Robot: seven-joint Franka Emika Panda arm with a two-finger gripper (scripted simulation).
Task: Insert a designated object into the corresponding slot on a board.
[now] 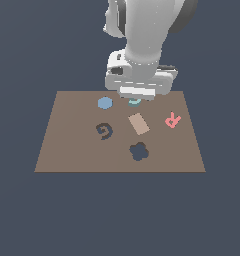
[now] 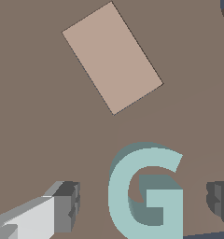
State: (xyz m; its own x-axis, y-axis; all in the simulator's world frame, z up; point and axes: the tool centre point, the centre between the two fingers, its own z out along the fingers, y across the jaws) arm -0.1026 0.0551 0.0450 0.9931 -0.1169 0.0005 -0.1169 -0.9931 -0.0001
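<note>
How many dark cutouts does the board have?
2: the G-shaped slot toward the exterior view's left, and the clover cutout nearer the board's front edge. The arm could hide another.

Pincer (image 2: 144, 205) low, fingers (image 2: 62, 207) spread wide

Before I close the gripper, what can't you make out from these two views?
- Small flat teal G-shaped piece: exterior view shows only a sliver; the gripper covers it. Wrist view cuts off its lower end.
- Fingertips: partly out of frame in the wrist view; contact with the piece unclear.
- Dark G-shaped slot: only an edge in the wrist view.
- Pink letter R: only an edge in the wrist view.
</note>
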